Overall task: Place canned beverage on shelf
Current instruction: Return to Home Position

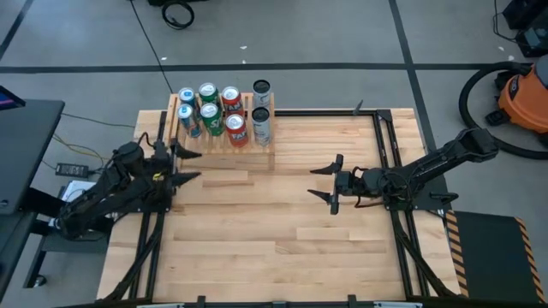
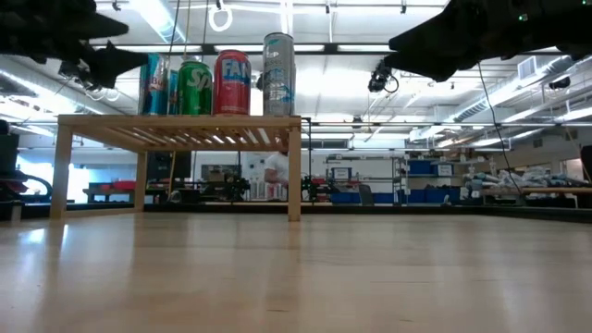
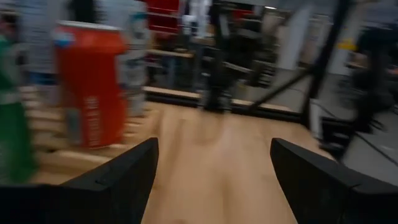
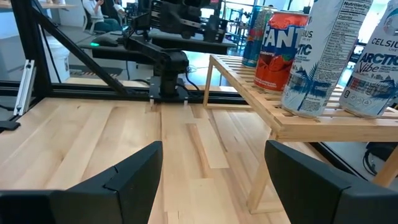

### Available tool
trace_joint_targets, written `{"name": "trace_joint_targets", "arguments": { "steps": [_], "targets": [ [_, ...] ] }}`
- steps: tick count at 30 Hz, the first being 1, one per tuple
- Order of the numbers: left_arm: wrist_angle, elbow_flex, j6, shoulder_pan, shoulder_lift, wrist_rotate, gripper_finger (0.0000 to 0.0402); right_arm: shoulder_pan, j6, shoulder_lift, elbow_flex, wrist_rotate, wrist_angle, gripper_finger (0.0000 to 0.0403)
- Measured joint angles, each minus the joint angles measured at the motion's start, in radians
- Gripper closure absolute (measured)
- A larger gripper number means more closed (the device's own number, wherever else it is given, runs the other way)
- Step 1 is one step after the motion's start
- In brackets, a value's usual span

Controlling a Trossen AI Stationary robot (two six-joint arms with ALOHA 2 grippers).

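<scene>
Eight cans (image 1: 211, 115) crowd the shelf (image 1: 221, 147); left gripper (image 1: 195, 165) beside it, right gripper (image 1: 313, 182) apart, both released.

Robot lab w/ benches (image 2: 555, 191), shop vac (image 1: 524, 92).

Around you was a large hall: a grey floor (image 1: 342, 34) with dark lines, an orange vacuum cleaner (image 1: 524, 94), long ceiling lamps (image 2: 159, 17) shining.

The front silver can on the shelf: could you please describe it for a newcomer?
Start at the shelf on the table's back edge, holding two rows of cans. At its right end, the front silver can stands before the back silver can. It is taller and slimmer than the red can beside it.
</scene>
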Motion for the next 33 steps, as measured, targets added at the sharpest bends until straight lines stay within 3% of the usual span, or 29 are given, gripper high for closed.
{"name": "trace_joint_targets", "arguments": {
  "steps": [9,22,33],
  "targets": [
    [0.027,-0.062,0.015,-0.192,0.001,-0.089,0.0083,-0.028,-0.007,0.000,0.000,-0.054,-0.001,0.0112],
    [0.030,-0.108,0.126,-0.329,0.002,-0.135,0.0083,-0.067,-0.025,0.000,0.000,-0.058,-0.001,0.0112],
    [0.004,-0.108,0.142,-0.423,0.002,-0.329,0.0083,-0.134,-0.042,0.000,0.000,-0.057,0.000,0.0112]
  ]
}}
